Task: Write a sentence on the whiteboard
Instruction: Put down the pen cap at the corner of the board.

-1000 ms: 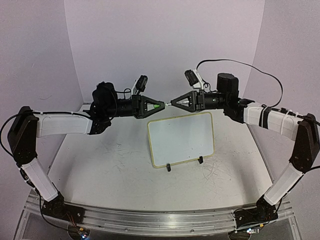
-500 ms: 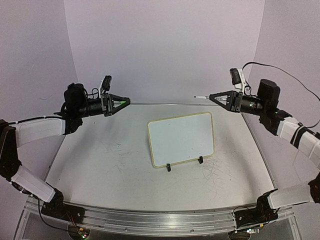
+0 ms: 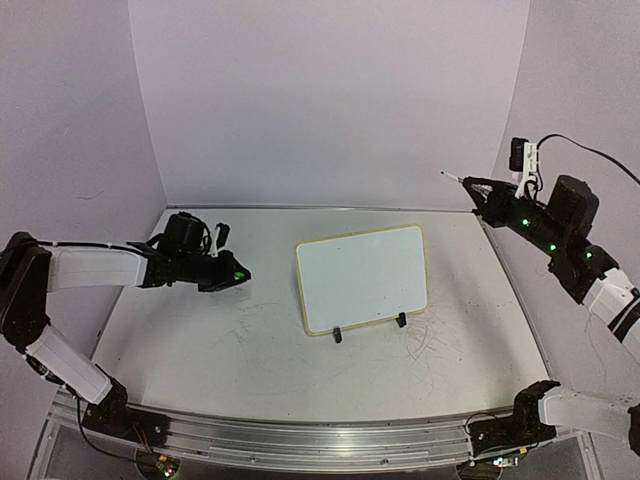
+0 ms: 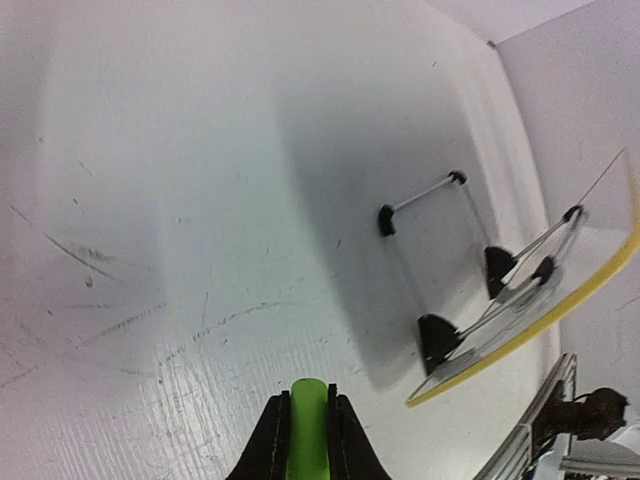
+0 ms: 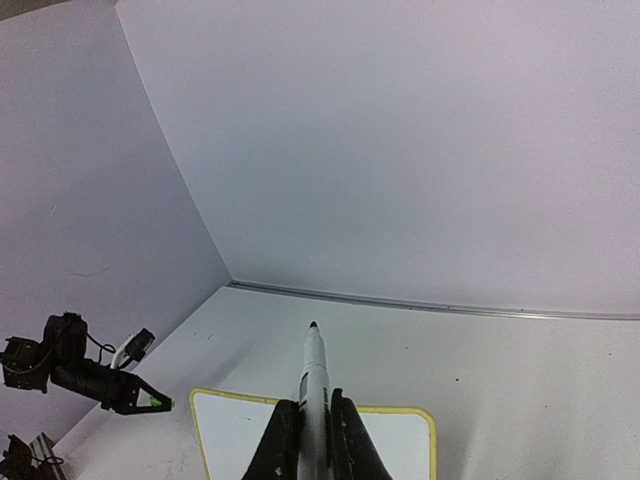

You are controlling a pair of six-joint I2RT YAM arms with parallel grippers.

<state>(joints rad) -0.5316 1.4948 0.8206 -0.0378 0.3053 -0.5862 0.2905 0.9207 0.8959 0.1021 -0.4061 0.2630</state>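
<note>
Two arms, both well away from the whiteboard (image 3: 362, 272) right now. The board sits around the middle of the table (image 3: 200, 350), propped on its two black clip feet (image 3: 337, 335), pale yellow rim all round, and its face looks plain white from above.

The left gripper (image 3: 240, 275) is down low over the tabletop, off to the left of the board and clear of it. Its jaws are pinched on a small green cap (image 4: 308, 445), which the left wrist view shows poking out between the fingers. From that same view you get the board edge-on, with the wire legs behind it and some grey scratches (image 4: 90, 255) on the table.

The right gripper (image 3: 483, 190) is up in the air near the back right corner, high above the table. Its jaws are clamped on a white marker (image 5: 314, 365), dark tip pointing away from the arm toward the back wall (image 3: 330, 100), not touching anything.
</note>
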